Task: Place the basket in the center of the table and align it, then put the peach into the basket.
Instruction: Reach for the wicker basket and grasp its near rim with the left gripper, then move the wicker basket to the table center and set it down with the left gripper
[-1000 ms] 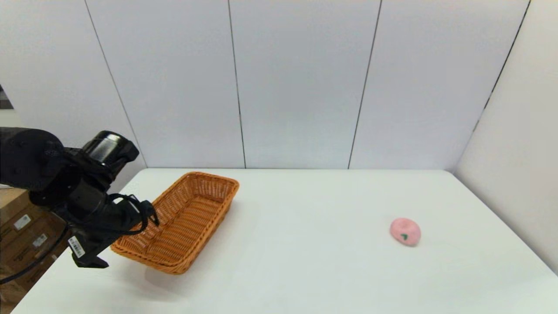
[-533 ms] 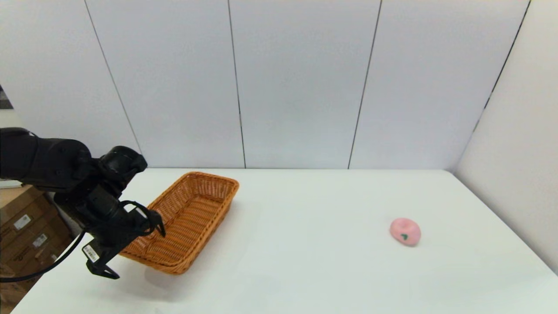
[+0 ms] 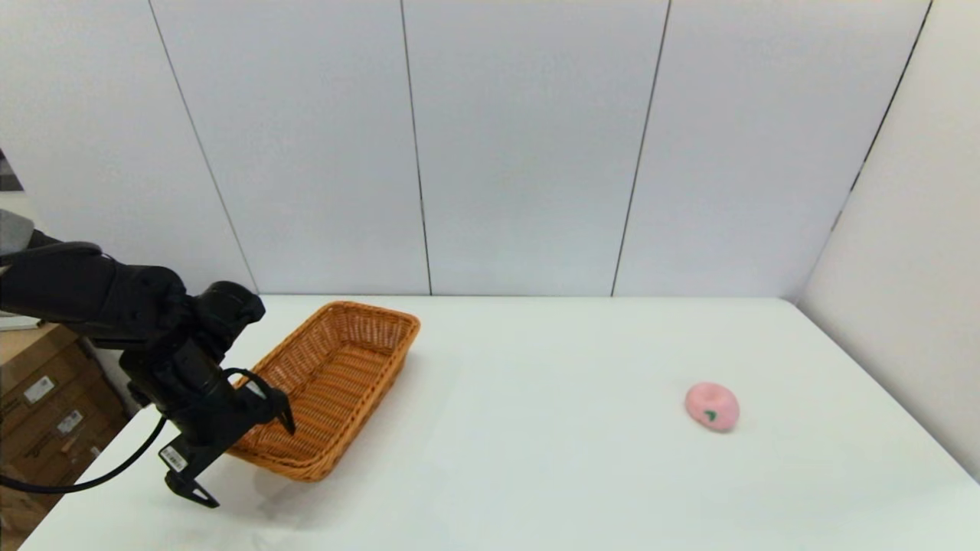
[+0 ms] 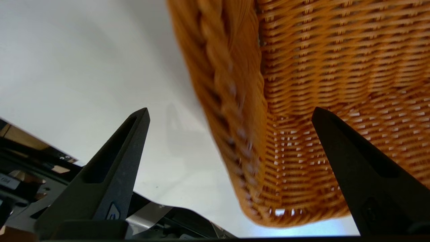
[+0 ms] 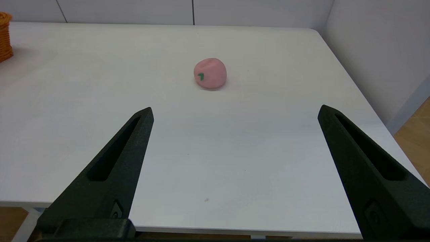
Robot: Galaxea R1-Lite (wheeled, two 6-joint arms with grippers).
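Change since earlier: left end effector (image 3: pixel 237 451) has come lower and closer to the near-left corner of the basket (image 3: pixel 329 383); basket and peach (image 3: pixel 712 406) have not shifted.
Basket, place: on the left part of the surface (image 3: pixel 536 459), well off the middle, with its far end near the back edge.
Basket, heading: long axis runs diagonally, from near-left to far-right in the head view; not squared to the surface edges, open side up, resting flat.
Basket, contents: nothing inside.
Peach: on the right part of the surface, well apart from the basket, leaf mark turned toward the robot; it also shows in the right wrist view (image 5: pixel 210 73).
Left end effector: fingers spread wide, straddling the braided rim (image 4: pixel 228 111) at the near-left corner; one finger (image 4: pixel 114 168) is outside over the bare surface and the other (image 4: pixel 362 168) is over the woven inside. Whether either finger touches the wicker cannot be told.
Right end effector (image 5: pixel 235 114): idle at the near edge, fingers spread, aimed toward the peach, holding nothing.
Progress: early, as I judge it. No grip on the basket is made yet; moving it to the middle, squaring it up and putting the peach in are all left.
Next step, as a guess: closing on the rim wall, then dragging or lifting the basket rightward while turning it straight.
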